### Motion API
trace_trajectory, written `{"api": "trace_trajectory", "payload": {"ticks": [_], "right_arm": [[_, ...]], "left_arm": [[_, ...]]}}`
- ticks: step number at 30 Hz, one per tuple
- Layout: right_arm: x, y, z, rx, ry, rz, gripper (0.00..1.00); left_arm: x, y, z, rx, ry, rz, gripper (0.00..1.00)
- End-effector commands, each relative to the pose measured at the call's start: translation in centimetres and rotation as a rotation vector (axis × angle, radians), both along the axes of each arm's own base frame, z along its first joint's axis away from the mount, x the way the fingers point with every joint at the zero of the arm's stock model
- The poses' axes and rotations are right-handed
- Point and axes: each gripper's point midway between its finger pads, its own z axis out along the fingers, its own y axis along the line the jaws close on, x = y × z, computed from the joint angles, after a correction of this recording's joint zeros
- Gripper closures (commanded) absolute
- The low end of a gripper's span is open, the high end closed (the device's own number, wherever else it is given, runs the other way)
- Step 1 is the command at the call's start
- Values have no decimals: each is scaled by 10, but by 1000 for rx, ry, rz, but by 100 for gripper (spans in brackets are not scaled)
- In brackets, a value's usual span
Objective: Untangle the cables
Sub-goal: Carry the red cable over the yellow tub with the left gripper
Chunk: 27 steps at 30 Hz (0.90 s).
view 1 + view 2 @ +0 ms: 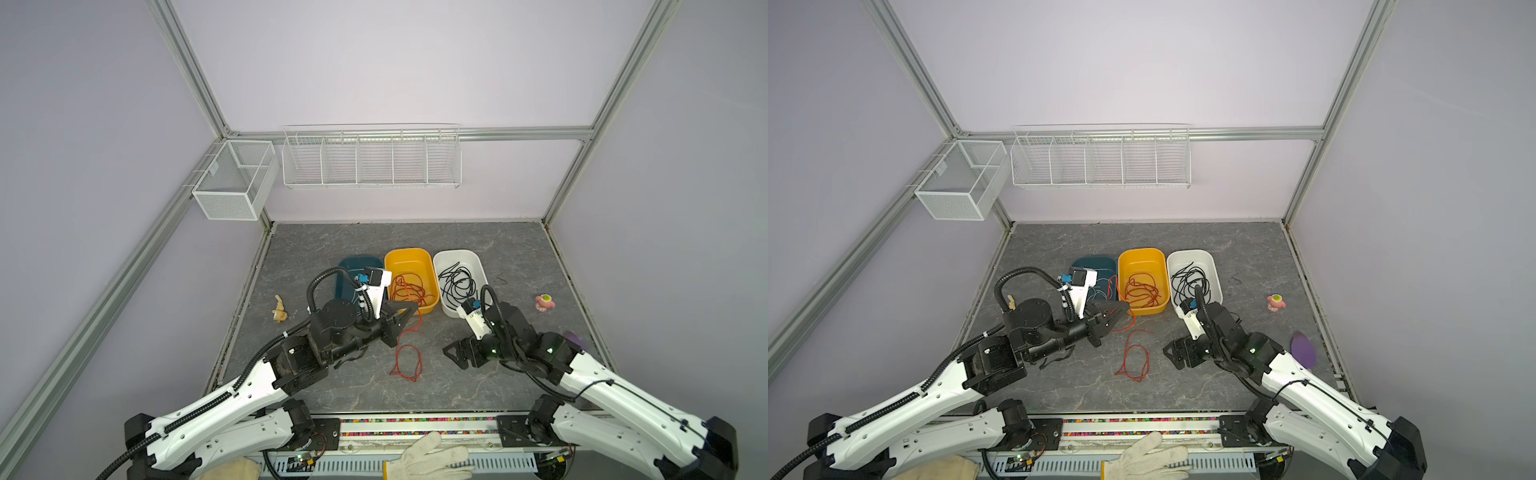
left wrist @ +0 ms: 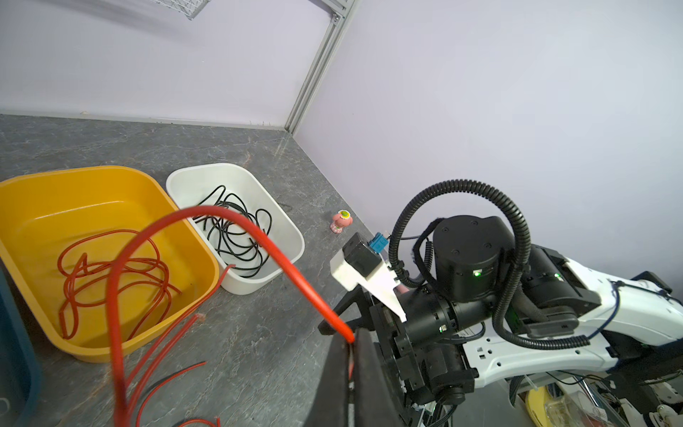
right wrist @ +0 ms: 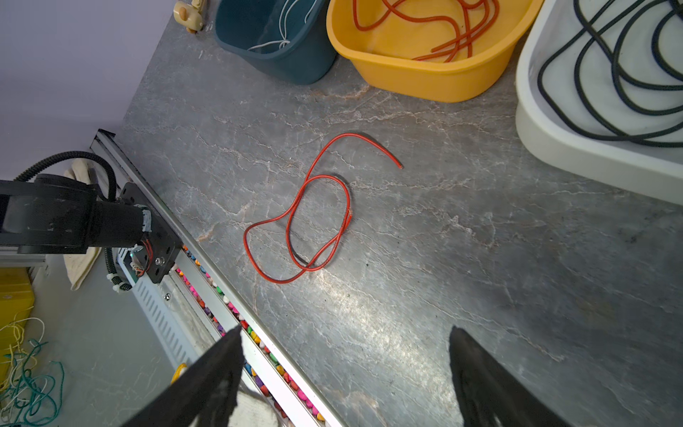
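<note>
The left fingers (image 2: 330, 373) are clamped on a red cable (image 2: 288, 266), holding it raised just in front of the yellow tub (image 2: 44, 207), probably so it can join the coiled red cables (image 2: 111, 265) there. The right fingers (image 3: 214, 377) stand wide apart and empty, low over the tabletop (image 3: 443, 258), likely ready for the one loose red loop (image 3: 349, 207) near them. Sorting seems to go by colour. There are three tubs: black cables (image 2: 236, 240) lie in the white tub (image 2: 284, 225) and white cables (image 3: 281, 40) in the blue tub (image 3: 295, 63). The strands in each tub are too tangled to count.
</note>
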Motion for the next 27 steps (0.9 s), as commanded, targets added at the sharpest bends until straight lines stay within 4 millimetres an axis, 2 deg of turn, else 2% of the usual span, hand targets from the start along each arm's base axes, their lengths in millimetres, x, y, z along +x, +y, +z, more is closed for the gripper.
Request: {"api": "trace_trajectory", "payload": {"ticks": [1, 7, 14, 22, 27], "right_arm": [[-5, 3, -7, 13, 17, 15, 12], [-4, 0, -2, 35, -24, 0, 12], [-2, -2, 2, 45, -47, -12, 12], [-2, -3, 4, 45, -54, -16, 12], [-2, -4, 5, 48, -63, -19, 12]], "left_arm": [[-1, -4, 11, 42, -41, -22, 100], [7, -16, 10, 129, -91, -37, 100], [20, -33, -4, 234, -125, -63, 100], [61, -39, -17, 259, -100, -66, 100], [80, -49, -28, 300, -101, -80, 100]]}}
